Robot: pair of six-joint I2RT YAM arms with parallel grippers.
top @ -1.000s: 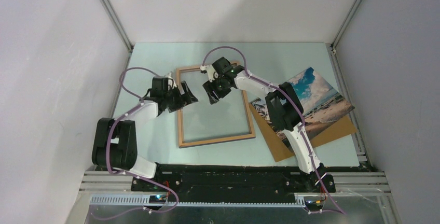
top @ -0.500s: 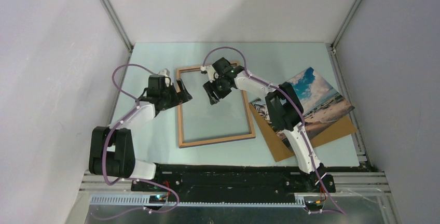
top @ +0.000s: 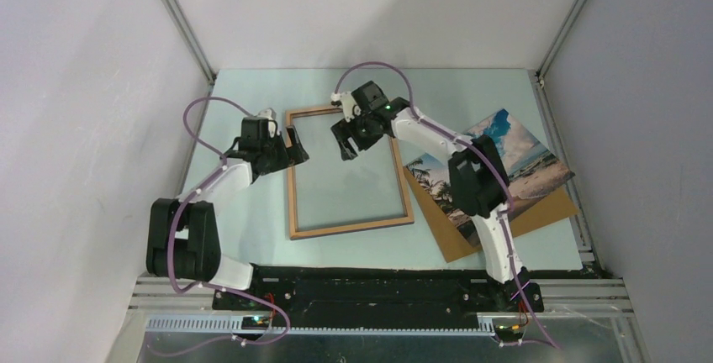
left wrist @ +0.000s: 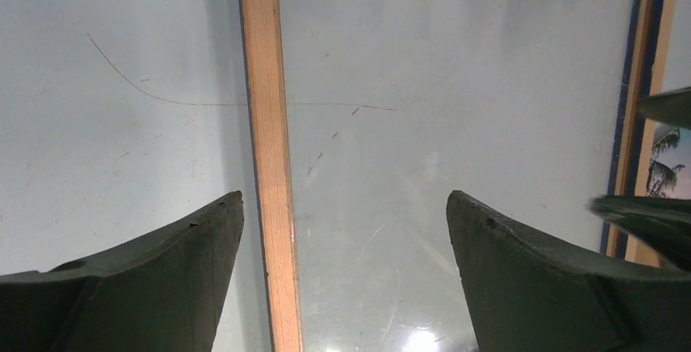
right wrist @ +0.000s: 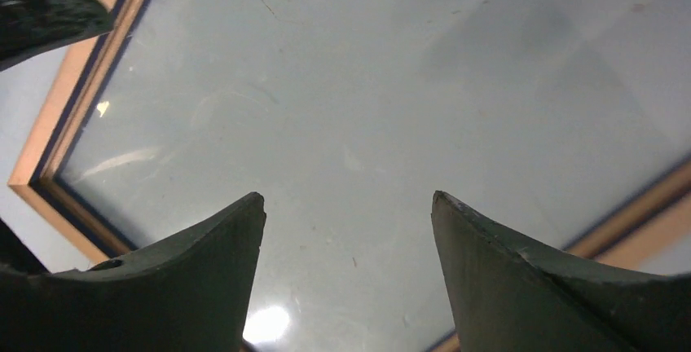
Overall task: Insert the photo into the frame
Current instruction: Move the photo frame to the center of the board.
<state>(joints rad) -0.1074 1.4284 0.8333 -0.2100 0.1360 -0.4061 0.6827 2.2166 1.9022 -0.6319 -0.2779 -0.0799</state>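
The photo [top: 514, 151] lies face up on a brown backing board [top: 551, 209], just right of the frame [top: 292, 195], which lies flat mid-tabletop [top: 252, 94]. The left gripper [top: 294, 151], jaws apart, hovers over the frame's left border. The right gripper [top: 346, 146], also spread and empty, hovers over the pane.

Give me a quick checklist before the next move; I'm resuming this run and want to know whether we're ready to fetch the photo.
1. Frame lying flat, nothing in its opening: ok.
2. Photo picture-up on the backing board, right of the frame: ok.
3. Left fingers open and empty: ok.
4. Right fingers open and empty: ok.
5. Right fingers positioned over the photo: not ok; they hover above the frame's pane.
6. Photo edge raised enough to grip: cannot tell.
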